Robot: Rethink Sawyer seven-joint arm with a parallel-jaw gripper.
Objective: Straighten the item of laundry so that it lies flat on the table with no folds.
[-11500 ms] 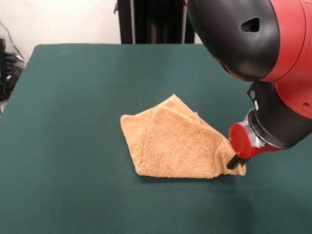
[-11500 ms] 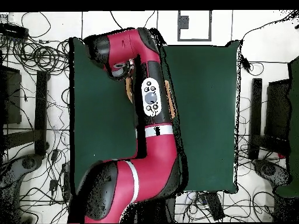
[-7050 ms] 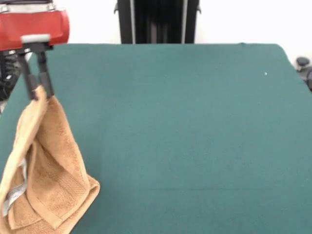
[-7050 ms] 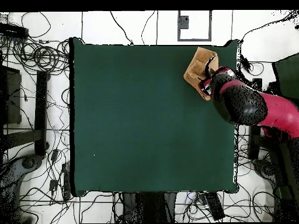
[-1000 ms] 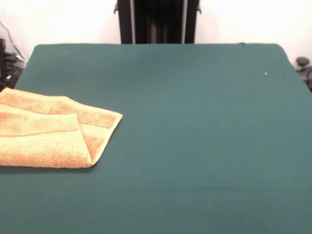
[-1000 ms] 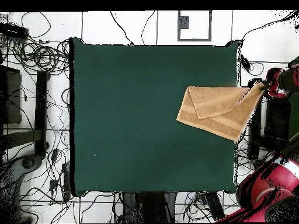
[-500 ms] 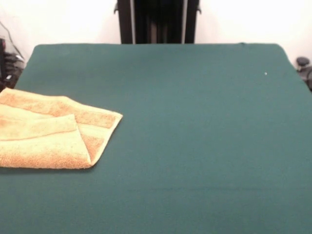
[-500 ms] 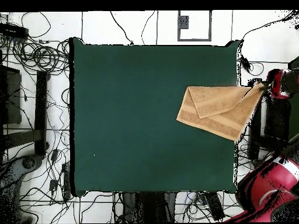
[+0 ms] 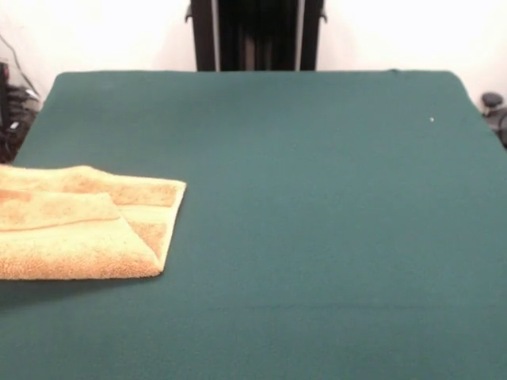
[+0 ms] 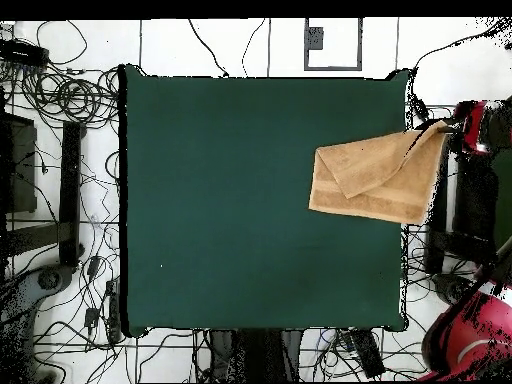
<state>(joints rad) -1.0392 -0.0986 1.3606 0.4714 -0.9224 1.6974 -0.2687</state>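
Observation:
The golden-tan towel lies folded over itself at the left side of the green table and runs off the picture's left edge. In the overhead view the towel lies at the table's right edge, one layer folded across it as a triangle. Its upper right corner reaches out past the table edge to my gripper, which is shut on that corner. The gripper's red body is off the table. The gripper does not show in the front view. The towel's tag is hidden.
The robot's red arm is off the table's lower right corner. Cables and black stands lie on the floor round the table. The black pedestal stands behind the table's far edge.
The gripper has moved along the table's edge with the towel corner. The towel has swung round with it and slid a little toward that edge. The fold remains.

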